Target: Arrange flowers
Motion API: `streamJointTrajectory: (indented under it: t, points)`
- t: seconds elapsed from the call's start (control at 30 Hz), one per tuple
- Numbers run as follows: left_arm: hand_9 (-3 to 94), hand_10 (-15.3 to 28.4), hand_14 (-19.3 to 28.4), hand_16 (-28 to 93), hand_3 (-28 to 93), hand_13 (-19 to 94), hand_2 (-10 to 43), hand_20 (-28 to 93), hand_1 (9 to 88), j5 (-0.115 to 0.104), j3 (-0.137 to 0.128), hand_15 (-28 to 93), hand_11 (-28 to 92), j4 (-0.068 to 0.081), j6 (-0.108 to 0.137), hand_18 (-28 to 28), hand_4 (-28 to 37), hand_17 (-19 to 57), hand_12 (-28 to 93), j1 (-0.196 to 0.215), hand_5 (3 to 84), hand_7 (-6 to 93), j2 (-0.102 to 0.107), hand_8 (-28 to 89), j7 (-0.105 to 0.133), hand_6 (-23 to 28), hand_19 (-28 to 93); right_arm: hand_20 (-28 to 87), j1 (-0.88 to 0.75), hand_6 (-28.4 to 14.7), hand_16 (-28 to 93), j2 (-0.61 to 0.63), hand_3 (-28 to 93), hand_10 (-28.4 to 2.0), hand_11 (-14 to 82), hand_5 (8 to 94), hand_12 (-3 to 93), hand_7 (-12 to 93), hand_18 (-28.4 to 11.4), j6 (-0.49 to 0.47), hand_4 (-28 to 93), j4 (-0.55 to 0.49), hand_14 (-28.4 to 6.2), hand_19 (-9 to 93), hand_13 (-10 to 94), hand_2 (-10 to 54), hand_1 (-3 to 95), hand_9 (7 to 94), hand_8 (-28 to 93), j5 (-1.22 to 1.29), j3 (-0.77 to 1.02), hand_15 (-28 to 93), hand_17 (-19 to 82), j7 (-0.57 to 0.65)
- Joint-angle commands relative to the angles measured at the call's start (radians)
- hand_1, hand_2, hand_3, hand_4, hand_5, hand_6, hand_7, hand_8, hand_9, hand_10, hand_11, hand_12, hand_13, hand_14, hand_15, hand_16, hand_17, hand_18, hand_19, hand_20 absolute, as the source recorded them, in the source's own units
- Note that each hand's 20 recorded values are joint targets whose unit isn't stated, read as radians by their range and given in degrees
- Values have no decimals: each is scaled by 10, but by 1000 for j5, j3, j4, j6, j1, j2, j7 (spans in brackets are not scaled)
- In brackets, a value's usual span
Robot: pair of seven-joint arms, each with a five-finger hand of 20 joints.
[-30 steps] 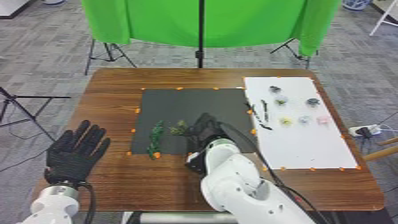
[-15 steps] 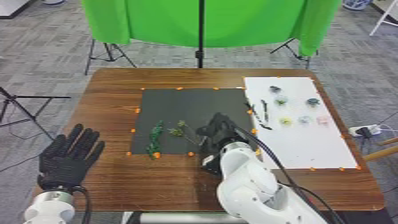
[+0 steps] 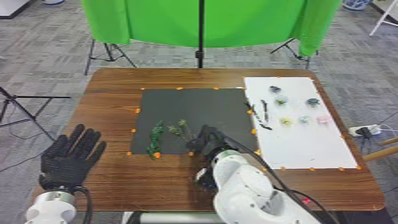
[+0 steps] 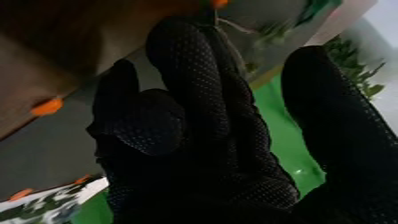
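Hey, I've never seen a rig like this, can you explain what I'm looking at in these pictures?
It's a robot with two white arms, each ending in a black-gloved robot hand. One view looks down from its head. The close-up comes from a camera on the right wrist, so the robot's own glove looms large.

On the brown table lie a dark sheet and a white sheet. The dark one carries a leafy green sprig and a thinner sprig. Dark twigs and small flower heads are on the white one.

The left hand is open and empty. The right hand is beside the thinner sprig; I can't tell whether it holds anything.
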Motion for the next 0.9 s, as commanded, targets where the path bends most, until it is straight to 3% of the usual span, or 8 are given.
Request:
streamJointTrajectory:
  t: [0.03, 0.2, 0.37, 0.57, 0.7, 0.9]
  points:
    - [432, 166, 153, -65, 772, 306, 185, 147, 300, -1, 1, 385, 230, 2, -8, 129, -220, -38, 128, 16, 521, 180, -11, -85, -7, 98, 299, 283, -8, -96, 299, 8, 704, -190, 372, 768, 277, 100, -284, -17, -161, -16, -155, 873, 756, 30, 351, 843, -99, 8, -6, 740, 344, -3]
    - [432, 166, 153, -64, 771, 306, 185, 146, 300, -1, -2, 386, 230, 2, -9, 128, -220, -38, 128, 19, 521, 180, -18, -85, -5, 98, 298, 285, -8, -95, 298, 38, 704, -190, 370, 769, 276, 103, -284, 10, -161, -35, -155, 872, 756, 30, 352, 841, -97, 20, 48, 739, 344, 22]
    - [432, 165, 152, -65, 771, 306, 185, 147, 300, -1, -9, 385, 230, -1, -15, 128, -220, -38, 128, 25, 520, 181, -22, -85, -1, 98, 299, 284, -15, -77, 295, 91, 707, -190, 366, 798, 274, 188, -284, 76, -157, -74, -155, 870, 756, 28, 349, 841, -71, -2, 142, 737, 344, 22]
    - [432, 166, 152, -65, 770, 306, 185, 147, 301, 1, -15, 386, 229, -4, -18, 128, -221, -38, 128, 30, 520, 180, -24, -85, 1, 98, 299, 283, 25, -74, 289, 157, 708, -190, 364, 796, 273, 225, -284, 162, -156, -4, -151, 871, 752, -2, 358, 835, -67, -155, 222, 729, 341, 36]
    - [432, 165, 153, -65, 771, 306, 185, 147, 300, -3, -14, 386, 230, -5, -14, 128, -220, -38, 128, 32, 521, 181, -23, -85, 4, 98, 299, 301, 79, -79, 286, 207, 702, -192, 360, 764, 268, 217, -284, 81, -159, 53, -147, 899, 742, -35, 373, 811, -75, -157, 247, 727, 344, 44]
    - [433, 166, 152, -65, 770, 306, 186, 146, 301, -4, -12, 386, 231, -4, -11, 128, -223, -38, 128, 34, 521, 181, -22, -85, 2, 98, 300, 333, 200, -84, 293, 277, 674, -189, 360, 753, 263, 158, -284, 29, -168, 195, -147, 924, 737, -72, 388, 807, -83, -216, 148, 756, 358, 23]
